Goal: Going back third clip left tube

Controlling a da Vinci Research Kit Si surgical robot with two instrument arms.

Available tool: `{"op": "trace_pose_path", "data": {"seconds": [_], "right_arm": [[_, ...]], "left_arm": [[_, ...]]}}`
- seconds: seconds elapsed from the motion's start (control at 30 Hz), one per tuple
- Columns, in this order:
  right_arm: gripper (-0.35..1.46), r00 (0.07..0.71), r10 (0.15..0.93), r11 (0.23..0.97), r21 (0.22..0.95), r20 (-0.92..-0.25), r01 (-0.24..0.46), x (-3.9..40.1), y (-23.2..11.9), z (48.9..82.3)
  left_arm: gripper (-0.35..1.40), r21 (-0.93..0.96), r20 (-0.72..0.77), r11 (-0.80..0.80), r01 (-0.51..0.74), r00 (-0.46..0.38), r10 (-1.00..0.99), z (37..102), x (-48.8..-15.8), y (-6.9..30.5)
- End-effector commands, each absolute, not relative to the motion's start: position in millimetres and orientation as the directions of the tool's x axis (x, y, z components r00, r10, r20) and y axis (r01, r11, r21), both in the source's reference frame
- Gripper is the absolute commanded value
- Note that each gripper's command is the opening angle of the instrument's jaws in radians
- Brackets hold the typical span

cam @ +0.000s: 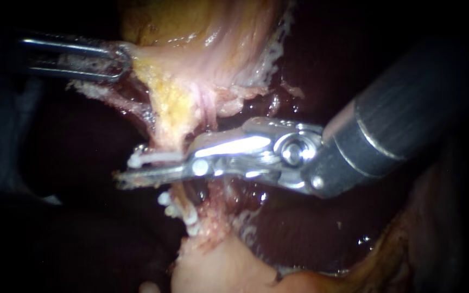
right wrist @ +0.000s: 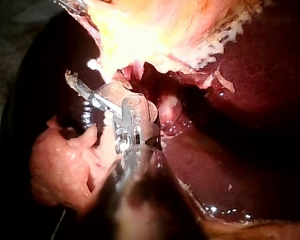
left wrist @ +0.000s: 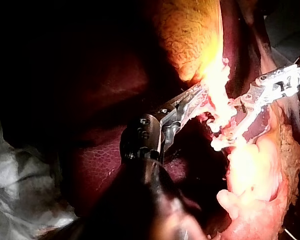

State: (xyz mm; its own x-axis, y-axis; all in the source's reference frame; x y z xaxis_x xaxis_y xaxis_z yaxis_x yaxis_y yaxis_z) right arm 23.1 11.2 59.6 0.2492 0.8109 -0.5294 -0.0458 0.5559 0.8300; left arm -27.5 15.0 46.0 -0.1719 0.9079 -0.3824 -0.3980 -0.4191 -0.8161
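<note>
My left instrument [cam: 119,61] comes in at the upper left, its jaws shut on the edge of the yellow-pink gallbladder [cam: 202,49], holding it taut. From that tissue a narrow tube [cam: 172,135] runs down. My right instrument [cam: 128,169] lies across the tube from the right, jaws open with a thin gap. A white clip [cam: 153,158] lies across the tube along the upper jaw. Two more white clips [cam: 177,209] sit on the tube just below the jaws. In the left wrist view the left instrument [left wrist: 200,97] grips bright tissue, with the right instrument [left wrist: 235,125] beyond it.
Dark red liver [cam: 299,228] lies behind and to the right of the tube. A pale lump of tissue [cam: 218,271] sits under the clips. The right instrument's thick shaft [cam: 397,114] fills the upper right.
</note>
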Motion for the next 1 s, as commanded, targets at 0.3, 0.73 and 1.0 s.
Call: {"op": "trace_pose_path", "data": {"seconds": [0.3, 0.73, 1.0], "right_arm": [[0.5, 0.259, 0.745, 0.647, 0.76, -0.614, -0.061, 17.9, 12.4, 62.1], [0.5, 0.275, 0.444, 0.87, 0.484, -0.852, 0.093, 8.1, 10.6, 57.0], [0.5, 0.347, 0.361, 0.898, 0.423, -0.865, 0.119, 4.5, 10.2, 56.5]], "left_arm": [[-0.35, -0.816, -0.383, -0.42, -0.397, -0.172, 0.908, 46.1, -27.4, 15.0], [-0.35, -0.816, -0.383, -0.42, -0.397, -0.173, 0.907, 46.2, -27.3, 15.1], [-0.35, -0.816, -0.383, -0.42, -0.397, -0.173, 0.908, 46.1, -27.3, 15.1]]}}
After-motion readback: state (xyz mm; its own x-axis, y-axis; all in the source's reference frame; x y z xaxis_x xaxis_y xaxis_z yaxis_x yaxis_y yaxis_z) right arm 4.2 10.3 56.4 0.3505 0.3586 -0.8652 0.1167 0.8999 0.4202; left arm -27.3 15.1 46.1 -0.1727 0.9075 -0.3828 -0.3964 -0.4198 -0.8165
